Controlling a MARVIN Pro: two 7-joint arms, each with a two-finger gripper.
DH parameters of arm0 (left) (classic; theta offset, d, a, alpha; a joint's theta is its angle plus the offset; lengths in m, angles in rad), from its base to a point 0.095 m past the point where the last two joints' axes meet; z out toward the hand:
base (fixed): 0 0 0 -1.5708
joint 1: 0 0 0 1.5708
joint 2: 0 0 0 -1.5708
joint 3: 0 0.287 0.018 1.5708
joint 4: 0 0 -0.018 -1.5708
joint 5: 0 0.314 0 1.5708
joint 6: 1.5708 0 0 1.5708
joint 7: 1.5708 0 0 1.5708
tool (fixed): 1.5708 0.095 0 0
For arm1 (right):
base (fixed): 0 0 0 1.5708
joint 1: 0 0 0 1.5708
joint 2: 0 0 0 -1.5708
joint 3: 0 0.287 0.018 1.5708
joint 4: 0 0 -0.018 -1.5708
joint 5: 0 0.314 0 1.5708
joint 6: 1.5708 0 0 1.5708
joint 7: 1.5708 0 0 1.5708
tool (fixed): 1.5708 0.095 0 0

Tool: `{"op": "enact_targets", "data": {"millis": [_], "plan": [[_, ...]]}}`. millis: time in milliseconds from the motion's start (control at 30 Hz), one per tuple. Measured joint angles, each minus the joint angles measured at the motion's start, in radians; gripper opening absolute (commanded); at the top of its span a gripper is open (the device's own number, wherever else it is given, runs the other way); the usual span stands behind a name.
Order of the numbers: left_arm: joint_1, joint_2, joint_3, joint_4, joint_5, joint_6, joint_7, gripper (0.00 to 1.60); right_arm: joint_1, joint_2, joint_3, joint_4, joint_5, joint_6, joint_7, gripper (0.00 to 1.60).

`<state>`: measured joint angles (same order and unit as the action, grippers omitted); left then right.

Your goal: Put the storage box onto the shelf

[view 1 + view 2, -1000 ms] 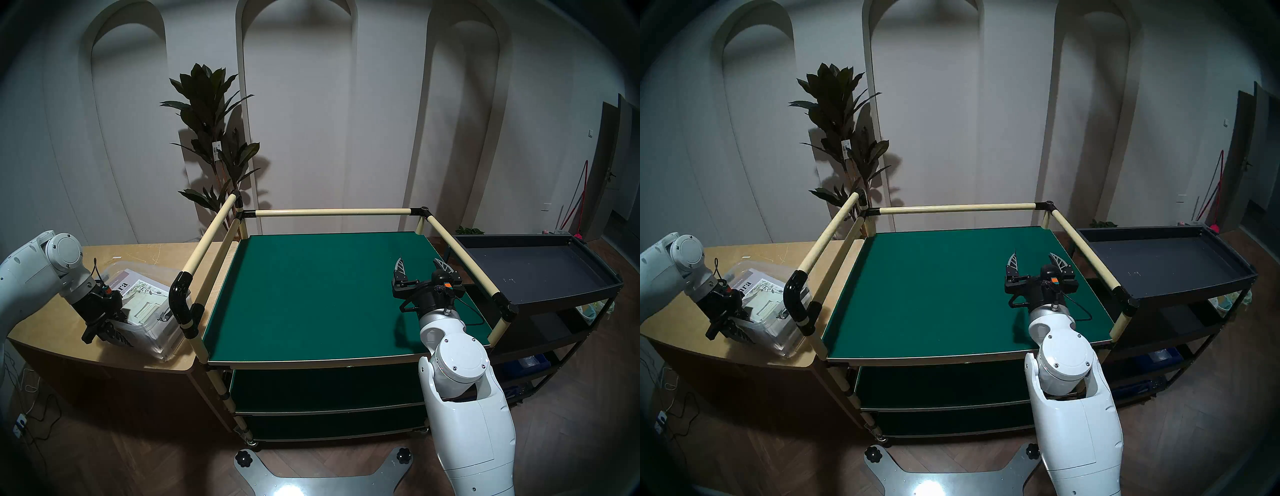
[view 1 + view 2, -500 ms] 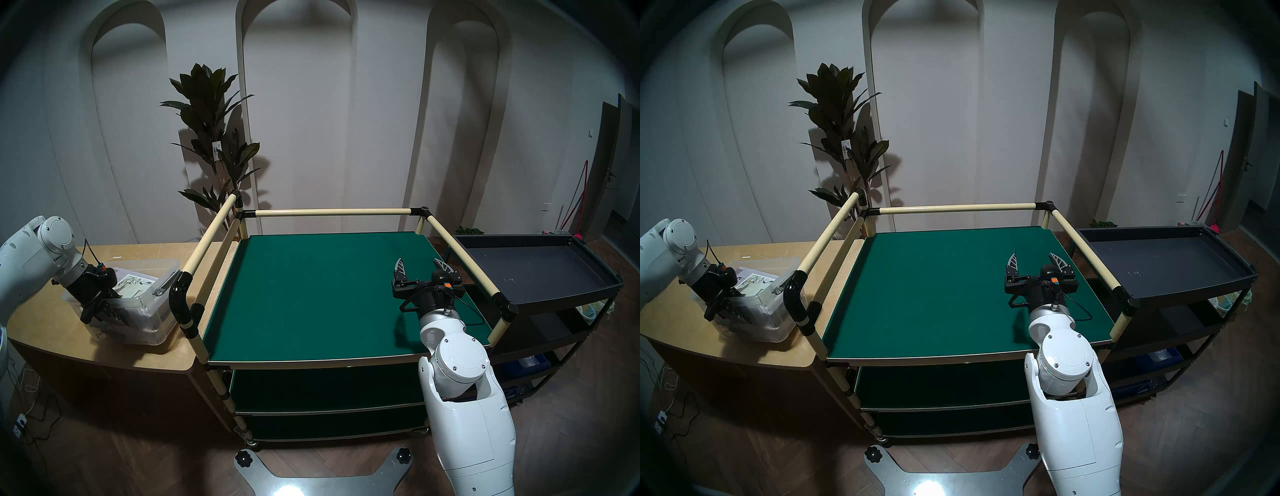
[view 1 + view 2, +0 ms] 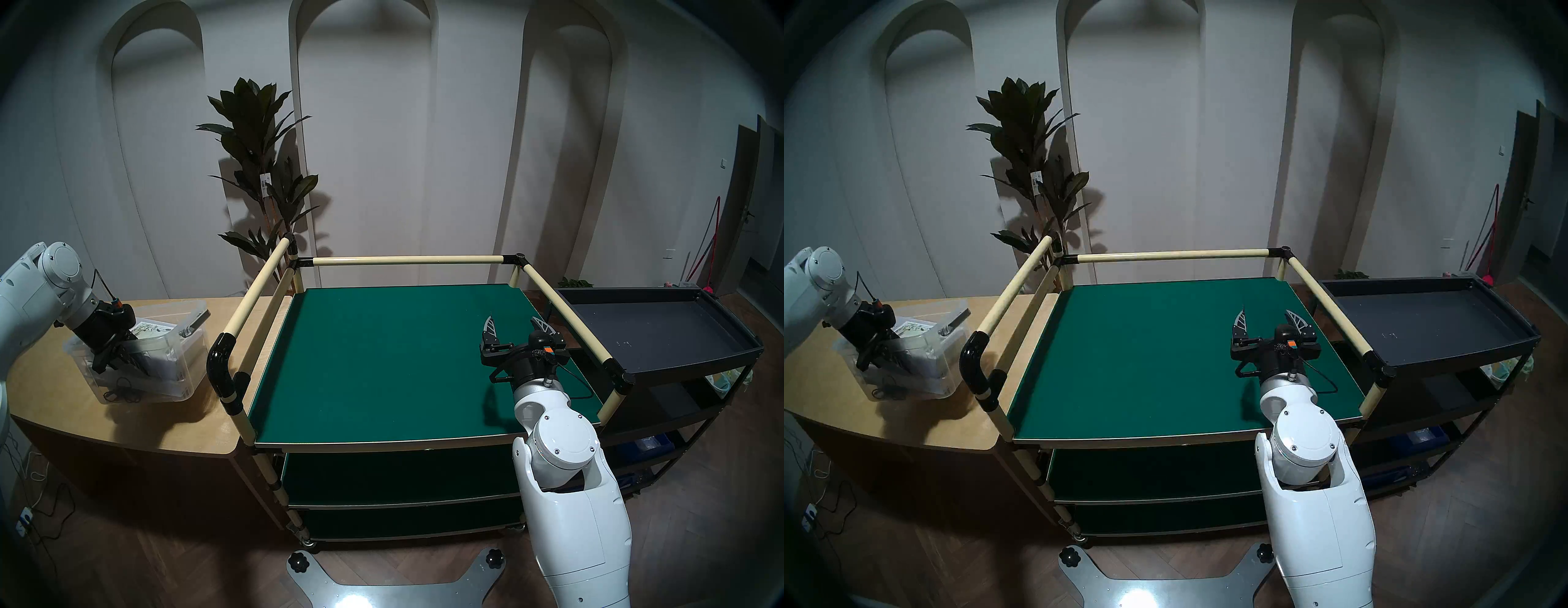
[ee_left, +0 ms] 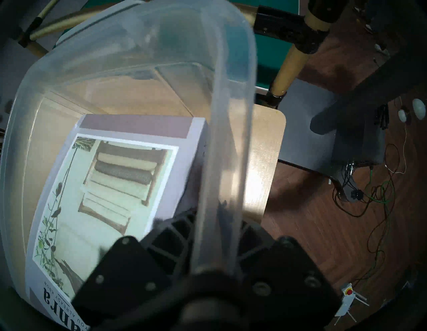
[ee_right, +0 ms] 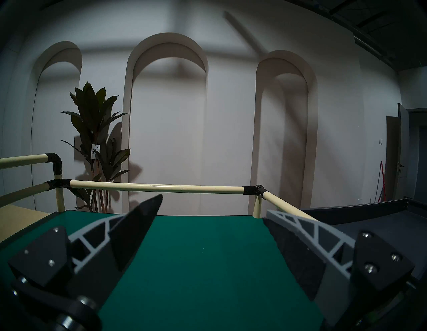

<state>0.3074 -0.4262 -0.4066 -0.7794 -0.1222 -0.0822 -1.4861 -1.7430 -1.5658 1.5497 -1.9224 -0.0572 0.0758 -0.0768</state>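
White arched wall panels fill the background, with a tall leafy plant (image 3: 259, 170) standing behind the far right corner of the tan wooden counter (image 3: 199, 429). That counter sits on the robot's left, butted right up against the shelf (image 3: 394, 361), which is the three-tier cart with green felt boards and cream tube rails. A dark grey metal cart (image 3: 653, 331) stands on the shelf's other side.

So the storage box (image 3: 169, 369), clear plastic, is over the counter's middle to right part, nearer its right edge than the left one. It's tipped, near end up, and looks lifted off the wood with its shadow thrown toward the counter's front right corner, though I can't say for sure it's fully clear of the surface. A grey latch (image 3: 197, 321) shows on its far end, and in the left wrist view you can see a magazine (image 4: 111, 191) lying inside with a shelf photo on the cover.

Left gripper (image 3: 114, 358) is clamped on the box's near wall, one finger inside and one outside, pinching the rim between them. You can see that clearly in the wrist view (image 4: 208, 242).

Right gripper (image 3: 515, 329) hovers low over the shelf's top board near the right rail, fingers spread wide with nothing between them.
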Motion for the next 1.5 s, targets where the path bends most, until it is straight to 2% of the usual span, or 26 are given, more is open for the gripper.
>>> {"op": "enact_targets", "data": {"millis": [467,833,1200,1500], "plan": [[-0.066,0.028,-0.118,-0.098,0.067,0.022,-0.001,0.0,0.0,0.0,0.0,0.001,0.0,0.0,0.0,1.6],[-0.122,0.038,-0.21,-0.193,0.116,0.071,-0.002,0.0,0.001,0.0,0.0,0.002,0.0,0.0,0.0,1.6],[-0.176,0.005,-0.257,-0.25,0.139,0.146,-0.001,0.0,0.001,0.0,0.0,0.003,0.0,0.0,0.0,1.6],[-0.22,-0.046,-0.255,-0.264,0.147,0.209,-0.001,0.0,0.001,0.0,0.0,0.003,0.0,0.0,0.0,1.6]]}}
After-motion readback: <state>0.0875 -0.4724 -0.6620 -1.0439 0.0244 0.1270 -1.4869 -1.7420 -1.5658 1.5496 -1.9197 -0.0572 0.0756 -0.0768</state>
